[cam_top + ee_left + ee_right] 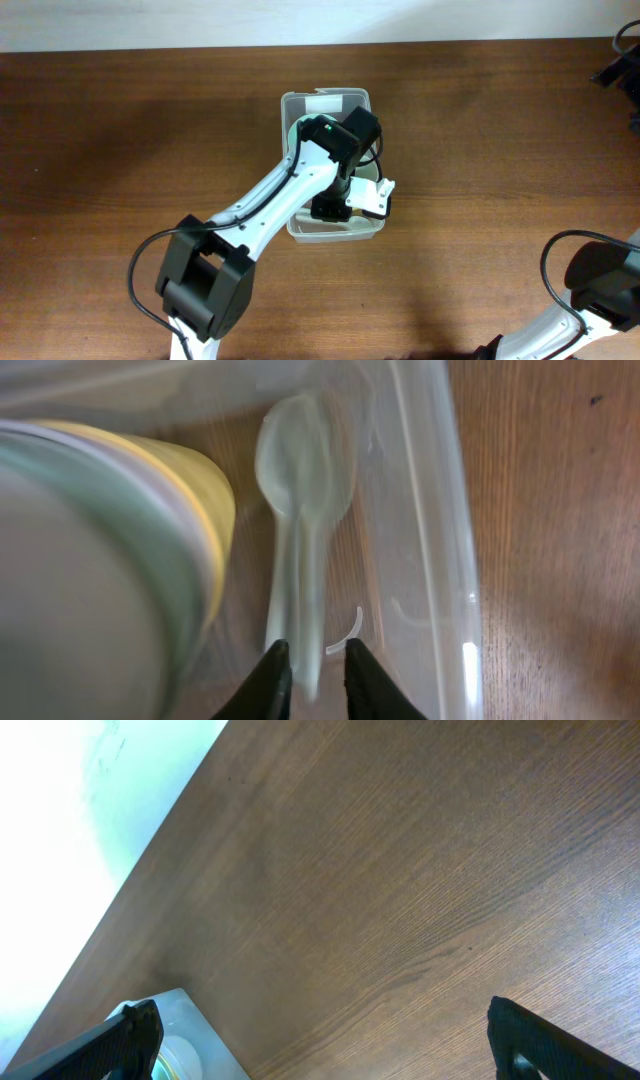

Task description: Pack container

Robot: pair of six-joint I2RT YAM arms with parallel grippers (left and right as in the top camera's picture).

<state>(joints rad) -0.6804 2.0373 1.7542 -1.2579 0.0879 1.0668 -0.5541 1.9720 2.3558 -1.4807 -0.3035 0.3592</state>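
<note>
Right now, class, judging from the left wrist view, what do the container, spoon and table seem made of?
Container: clear glossy plastic, wood grain showing through.
Spoon: pale translucent plastic, probably; smooth.
Table: brown wood or wood-look laminate, matte grain lines.

The left arm point(280, 195) is stretched forward from the near edge, with the wrist bent downward. The left gripper point(317, 682) is seen with its fingers point(268, 685) narrowly parted; a grip cannot be judged. The right arm point(600, 285) is folded at the near right, and the right gripper point(340, 1045) is spread wide
</note>
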